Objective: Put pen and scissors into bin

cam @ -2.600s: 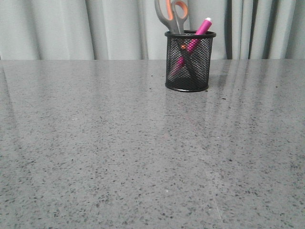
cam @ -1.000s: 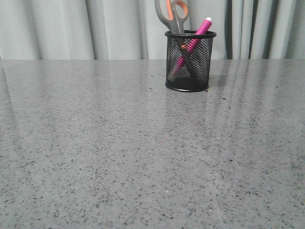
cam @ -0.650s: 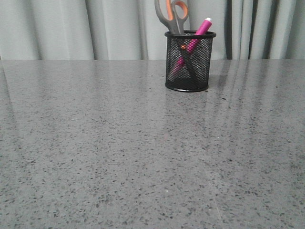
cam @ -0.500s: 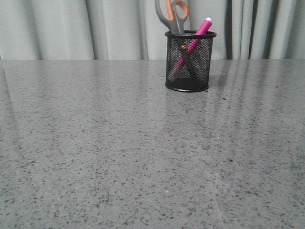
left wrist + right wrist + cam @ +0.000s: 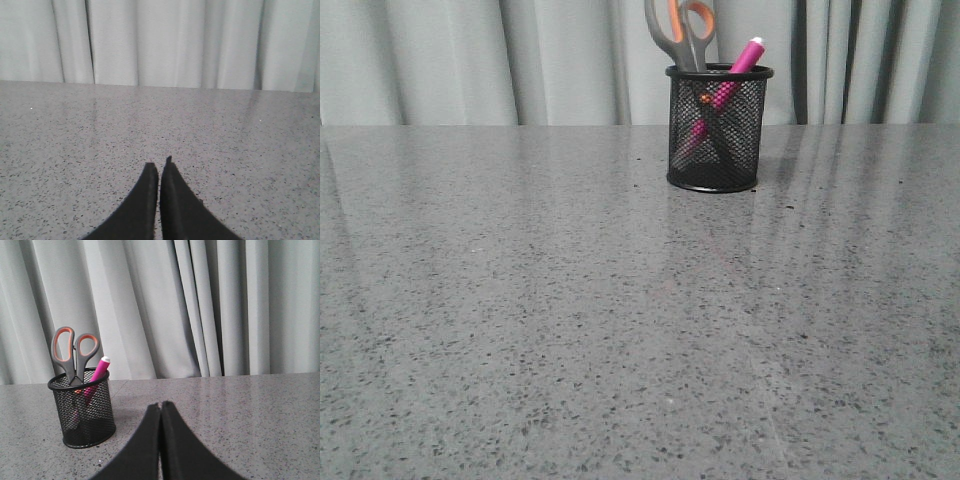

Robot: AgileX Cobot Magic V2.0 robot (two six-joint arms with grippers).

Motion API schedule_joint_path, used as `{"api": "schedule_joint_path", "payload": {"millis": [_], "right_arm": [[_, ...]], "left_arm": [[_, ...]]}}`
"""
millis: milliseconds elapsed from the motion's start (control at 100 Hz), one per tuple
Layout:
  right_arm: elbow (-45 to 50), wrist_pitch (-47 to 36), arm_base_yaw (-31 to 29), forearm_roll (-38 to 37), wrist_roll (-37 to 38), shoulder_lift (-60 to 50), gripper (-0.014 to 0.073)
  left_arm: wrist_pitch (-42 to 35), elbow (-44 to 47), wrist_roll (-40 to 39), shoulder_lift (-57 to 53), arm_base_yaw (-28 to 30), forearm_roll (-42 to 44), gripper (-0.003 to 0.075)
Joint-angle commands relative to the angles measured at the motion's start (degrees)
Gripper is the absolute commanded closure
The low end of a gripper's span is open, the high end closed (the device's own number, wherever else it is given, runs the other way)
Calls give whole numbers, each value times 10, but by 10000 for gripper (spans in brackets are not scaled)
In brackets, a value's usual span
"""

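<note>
A black mesh bin (image 5: 719, 128) stands upright in the upper middle of the front view, on a grey speckled table (image 5: 570, 330). Inside it the scissors (image 5: 681, 33) stand handles up, and the pink pen (image 5: 725, 90) leans toward the right rim. The left gripper (image 5: 160, 167) and the right gripper (image 5: 160, 407) both have their fingers pressed together, holding nothing and hanging above the table.

The bin (image 5: 718, 128) stands on the table (image 5: 570, 320), just before the curtain (image 5: 470, 60). In the bin, the scissors (image 5: 682, 32) stand handles up on its left side, and the pen (image 5: 725, 88) leans toward its right rim.
</note>
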Motion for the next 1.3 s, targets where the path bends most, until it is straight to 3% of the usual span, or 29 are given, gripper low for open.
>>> {"api": "schedule_joint_path", "payload": {"millis": [0,450,620,880,1020,1290], "right_arm": [[-14,-33,-3,-19,-7,2,670],[-14,-43,-3,-29,-7,0,670],[-14,44,-67,-149,53,-34,670],[-14,262,-231,-406,288,-129,670],[-12,326,-255,-453,299,-186,670],[34,367,-257,-454,312,-242,670]], "left_arm": [[-41,25,-8,-18,2,-6,739],[-41,25,-8,-18,2,-6,739],[-41,25,-8,-18,2,-6,739],[-41,25,-8,-18,2,-6,739],[-41,25,-8,-18,2,-6,739],[-41,25,-8,-18,2,-6,739]]}}
